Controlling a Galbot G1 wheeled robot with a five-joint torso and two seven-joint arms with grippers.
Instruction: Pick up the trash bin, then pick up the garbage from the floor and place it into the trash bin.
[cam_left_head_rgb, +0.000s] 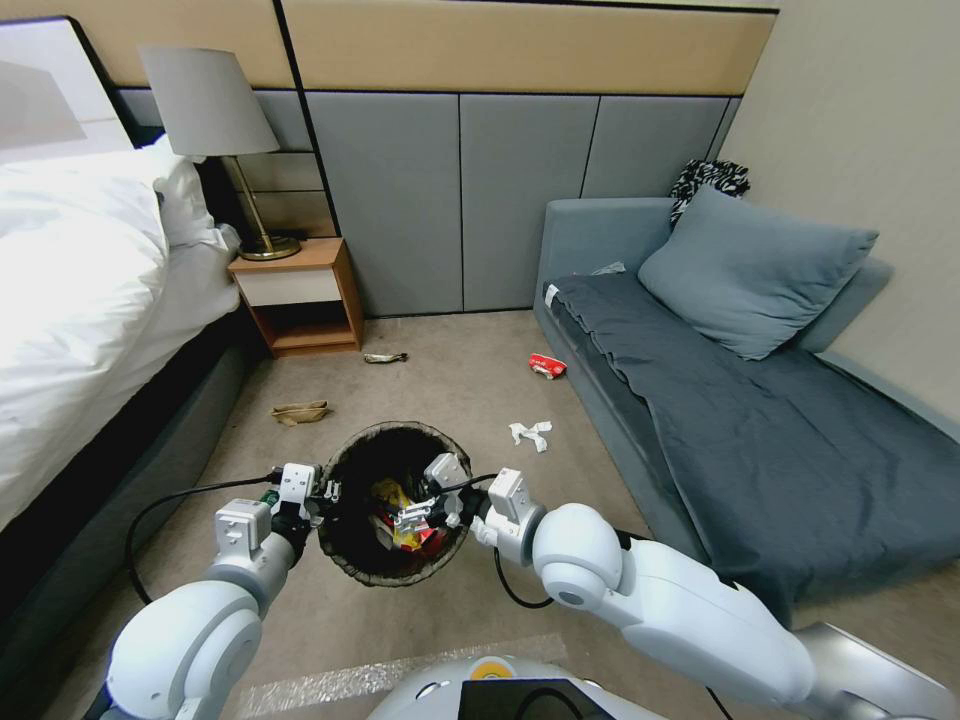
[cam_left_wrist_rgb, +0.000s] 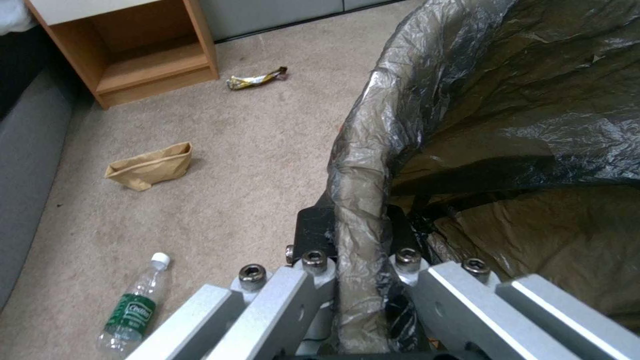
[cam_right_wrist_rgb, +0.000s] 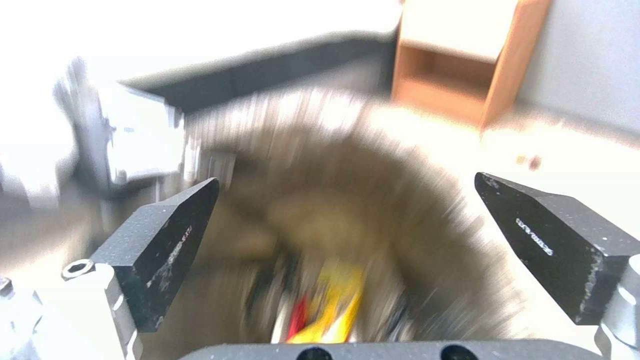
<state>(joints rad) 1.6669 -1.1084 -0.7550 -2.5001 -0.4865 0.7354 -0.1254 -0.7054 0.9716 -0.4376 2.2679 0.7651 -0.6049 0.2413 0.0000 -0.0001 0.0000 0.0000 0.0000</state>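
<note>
The trash bin, lined with a dark bag, is in front of me, with my left gripper shut on its left rim. In the left wrist view the left gripper clamps the bag-covered rim. My right gripper hangs open over the bin's mouth, and its fingers are spread wide above the blurred bin. Yellow and red wrappers lie inside. On the floor lie a brown paper bag, a twisted wrapper, a red-and-white packet, crumpled white paper and a green-labelled bottle.
A bed runs along the left, with a wooden nightstand and a lamp behind it. A grey sofa fills the right. A black cable loops from my left arm. Open carpet lies between bed and sofa.
</note>
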